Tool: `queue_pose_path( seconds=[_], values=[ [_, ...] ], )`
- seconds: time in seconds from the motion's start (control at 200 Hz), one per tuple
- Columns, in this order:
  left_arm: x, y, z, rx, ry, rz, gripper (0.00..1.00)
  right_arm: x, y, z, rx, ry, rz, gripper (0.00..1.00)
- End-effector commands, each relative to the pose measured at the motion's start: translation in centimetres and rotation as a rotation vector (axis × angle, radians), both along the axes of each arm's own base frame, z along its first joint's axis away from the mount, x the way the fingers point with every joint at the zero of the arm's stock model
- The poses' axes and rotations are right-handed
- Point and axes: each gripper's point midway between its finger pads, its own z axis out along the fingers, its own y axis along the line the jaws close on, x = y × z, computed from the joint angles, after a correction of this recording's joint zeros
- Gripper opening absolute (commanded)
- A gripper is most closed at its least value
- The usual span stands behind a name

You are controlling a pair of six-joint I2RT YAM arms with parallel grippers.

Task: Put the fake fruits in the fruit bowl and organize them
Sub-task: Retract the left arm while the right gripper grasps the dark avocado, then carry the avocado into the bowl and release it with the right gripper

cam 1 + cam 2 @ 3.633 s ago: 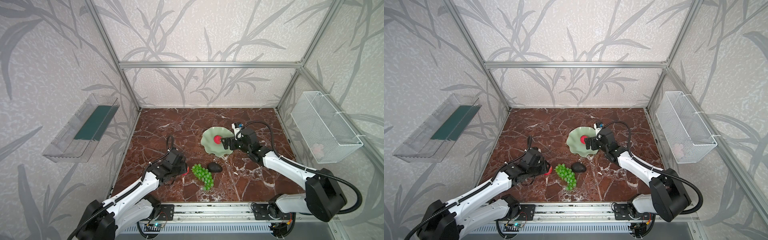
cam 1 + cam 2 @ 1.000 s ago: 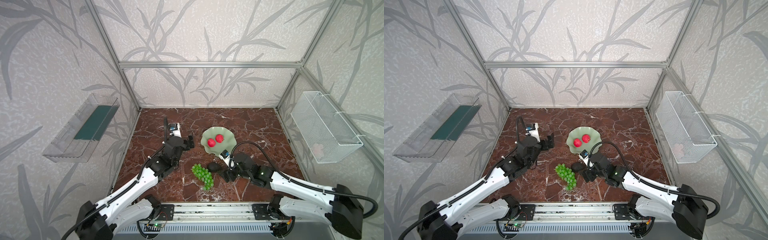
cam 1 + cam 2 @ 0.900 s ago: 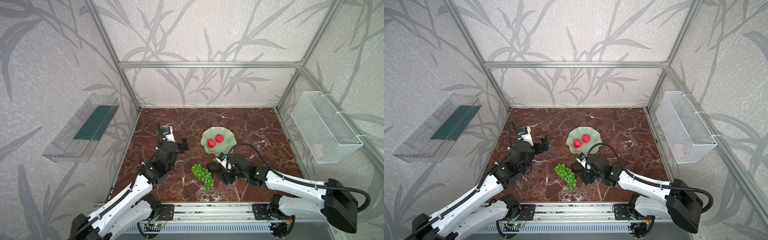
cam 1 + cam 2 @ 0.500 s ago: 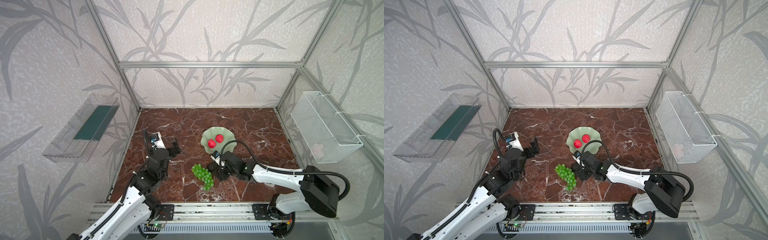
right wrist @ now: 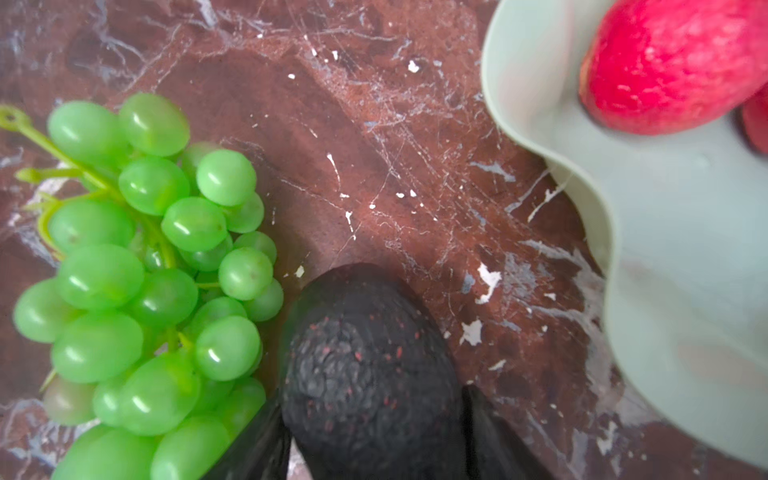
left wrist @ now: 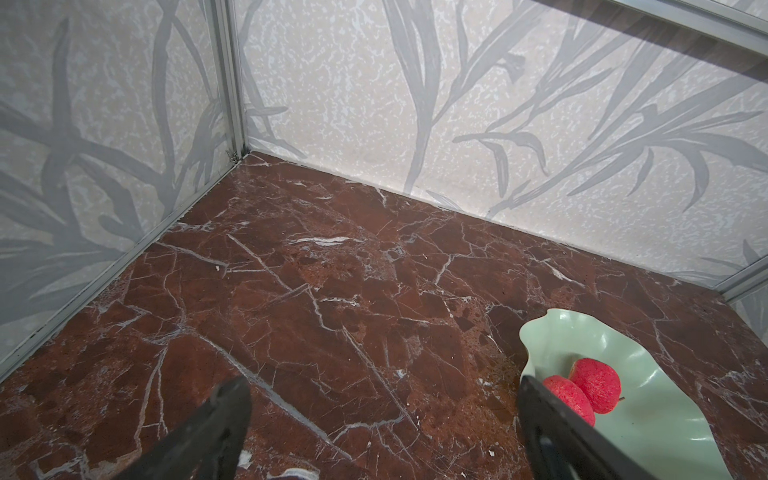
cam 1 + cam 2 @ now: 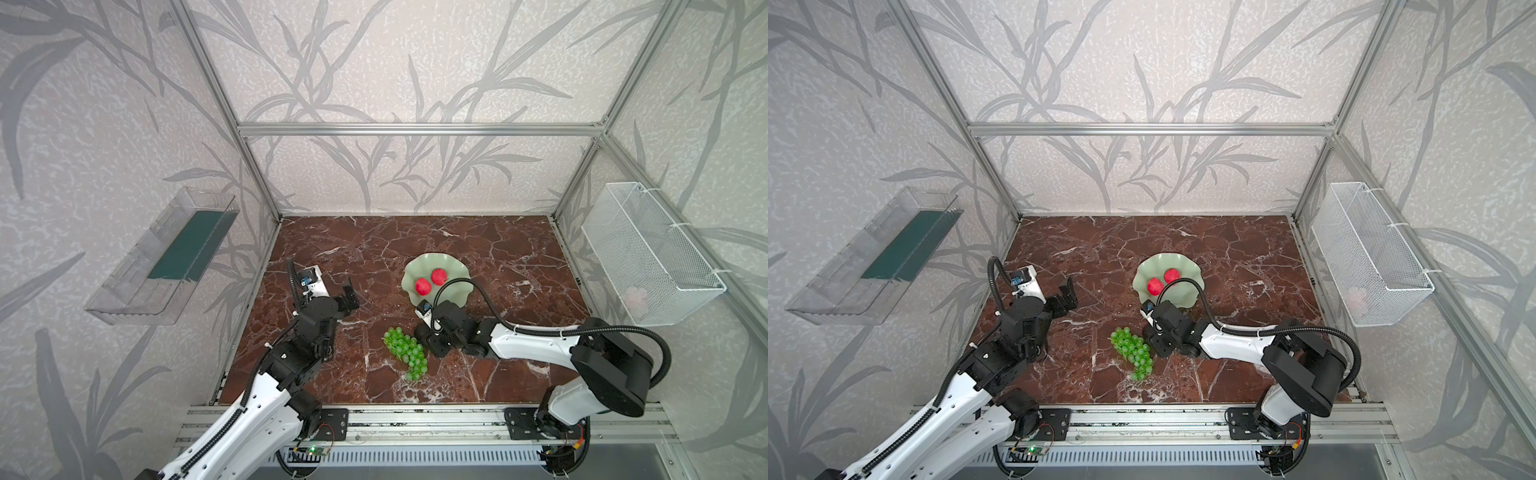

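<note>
While the right claw (image 5: 372,415) is bracketing the avocado (image 5: 365,361), the task is sitting at about its midpoint. One red fruit (image 7: 422,285) and a second red fruit (image 7: 437,276) are lying side by side inside the fruit bowl (image 7: 455,270), a little toward its left side, and the rest of the dish is showing bare. The avocado is resting on the tabletop (image 7: 374,241), near the bowl's rim but outside it. In the right wrist view the claw's two dark fingers are pressing against both its flanks, which is reading as a grip taken with nothing lifted yet. How firm that hold is, I cannot tell. The grapes (image 7: 405,352) are lying on the tabletop just beside the avocado, with the nearest berries close enough that contact cannot be ruled out, so a lift may be nudging the bunch. The left claw (image 6: 380,386) is hanging above bare tabletop on the left side, well apart from the grapes, with its fingers spread wide and nothing between them. Two items are outstanding: the avocado, now in hand, and the grapes, untouched. The bowl is looking roomy enough for both, though the bunch is likely needing the open half.
</note>
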Motion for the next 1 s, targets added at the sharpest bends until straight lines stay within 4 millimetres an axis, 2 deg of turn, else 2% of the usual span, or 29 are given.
queue_pose_path(
  seconds=[0.0,0.15,0.325,0.415,0.535,0.71,0.995],
  values=[
    [-0.3,0.8,-0.8,-0.007,0.014,0.041,1.00,0.2,0.2,0.8,0.014,-0.012,-0.021,0.55],
    [-0.1,1.0,-1.1,-0.017,0.022,0.051,1.00,-0.5,-1.9,0.9,-0.003,-0.007,-0.071,0.52],
    [0.0,1.1,-1.0,-0.028,0.022,0.055,0.99,-2.3,-6.2,1.5,-0.052,0.001,-0.156,0.48],
    [0.0,1.1,-1.1,-0.042,0.015,0.057,1.00,-3.2,-8.0,2.6,-0.018,-0.019,-0.203,0.47],
    [0.3,0.9,-1.5,-0.064,0.015,0.052,1.00,-3.1,-9.7,5.5,0.063,-0.096,-0.265,0.46],
    [0.4,0.6,-1.6,-0.078,0.026,0.039,0.99,-0.9,-10.4,9.7,0.161,-0.152,-0.326,0.46],
    [-0.5,1.3,-1.4,-0.075,0.037,0.049,1.00,5.8,-8.5,13.2,0.190,-0.197,-0.318,0.46]
  ],
)
